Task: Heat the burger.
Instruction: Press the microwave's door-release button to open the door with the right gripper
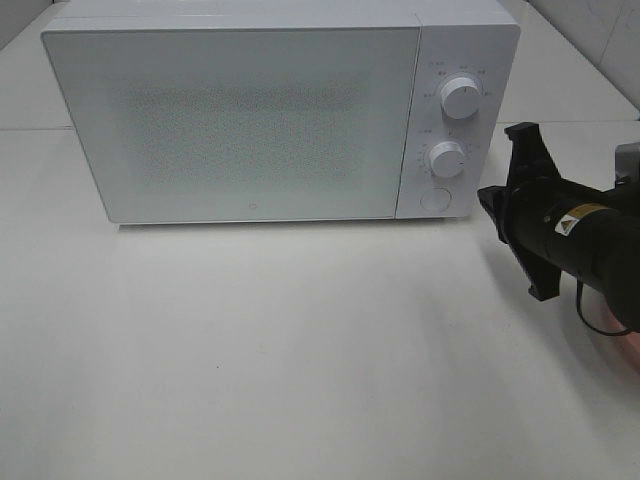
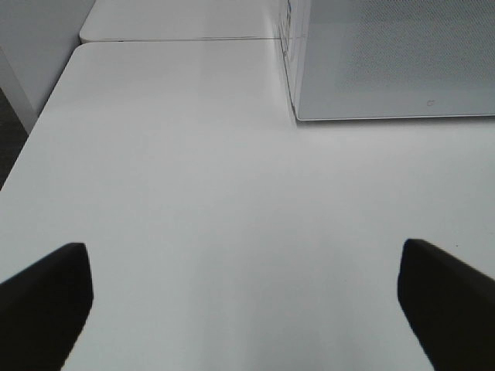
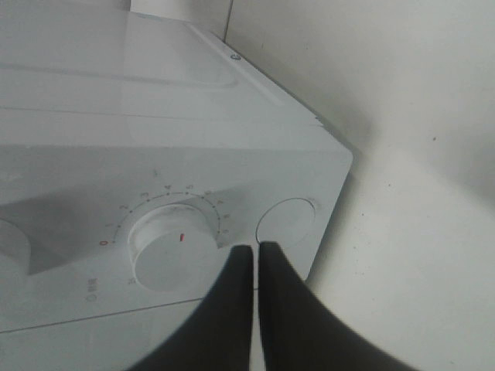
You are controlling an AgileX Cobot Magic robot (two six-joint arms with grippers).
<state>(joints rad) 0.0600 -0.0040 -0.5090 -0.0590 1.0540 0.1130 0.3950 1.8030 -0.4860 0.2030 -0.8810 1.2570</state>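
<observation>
The burger shows in no view (the frosted, dot-patterned door hides the inside of the microwave (image 1: 240, 120)). This boxy, glossy white oven stands shut on the smooth white worktop (image 1: 300, 350). The right fingers (image 3: 232, 309), black and tapered, are pressed together holding nothing, tips near the panel between the cylindrical lower dial (image 3: 172, 246) and the flat round button (image 3: 285, 222). The left fingers (image 2: 46, 301) are spread wide, empty, over the worktop.
</observation>
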